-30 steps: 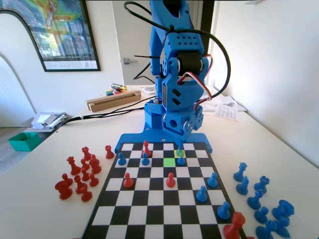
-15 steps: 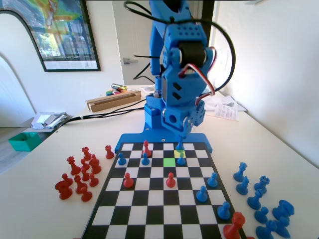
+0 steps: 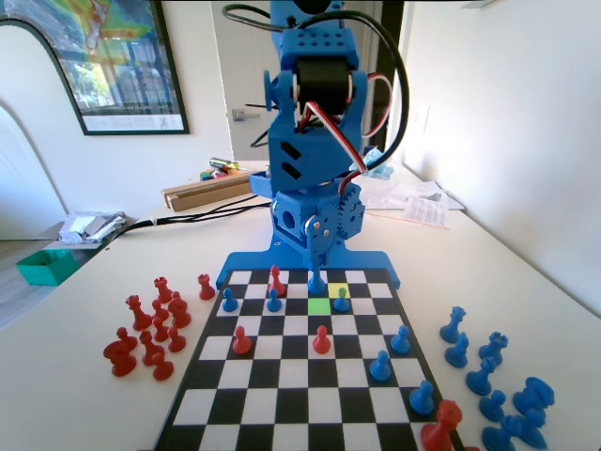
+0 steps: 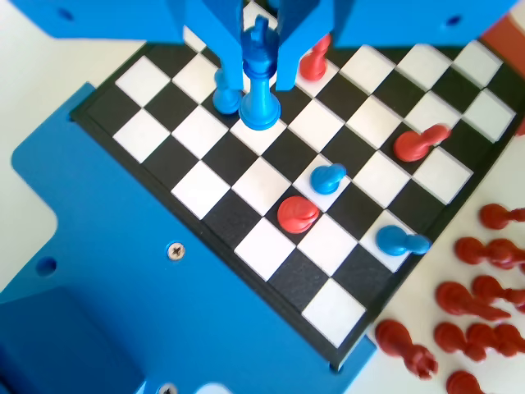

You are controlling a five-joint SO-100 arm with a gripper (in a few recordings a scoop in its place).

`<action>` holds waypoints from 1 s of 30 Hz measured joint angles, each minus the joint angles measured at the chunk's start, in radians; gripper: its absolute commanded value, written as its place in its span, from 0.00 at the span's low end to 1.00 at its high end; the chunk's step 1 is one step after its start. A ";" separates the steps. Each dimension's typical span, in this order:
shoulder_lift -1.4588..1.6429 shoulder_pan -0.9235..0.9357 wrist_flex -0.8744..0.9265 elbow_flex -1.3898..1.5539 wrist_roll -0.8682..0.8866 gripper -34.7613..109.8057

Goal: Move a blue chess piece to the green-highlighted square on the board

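The tall blue chess piece (image 3: 317, 280) (image 4: 259, 86) hangs upright between the jaws of my gripper (image 3: 317, 269) (image 4: 261, 70), which is shut on its stem. In the fixed view it sits low over the board (image 3: 282, 376) (image 4: 205, 189), just behind the green-highlighted square (image 3: 319, 305). A paler yellow square (image 3: 338, 290) lies to the right of the piece, with a blue pawn (image 3: 342, 301) in front of it. In the wrist view another blue pawn (image 4: 225, 94) stands close to the held piece's left side.
Red pawns (image 3: 321, 338) (image 3: 242, 340) and a taller red piece (image 3: 275, 279) stand on the board, with several blue pawns (image 3: 380, 366) among them. Captured red pieces (image 3: 150, 329) cluster left of the board and blue pieces (image 3: 498, 385) right of it.
My arm has swung left in the fixed view, carrying the tall blue piece off the yellow square to the column of the green one.
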 measured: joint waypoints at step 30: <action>-0.086 -0.014 -0.219 0.092 0.015 0.31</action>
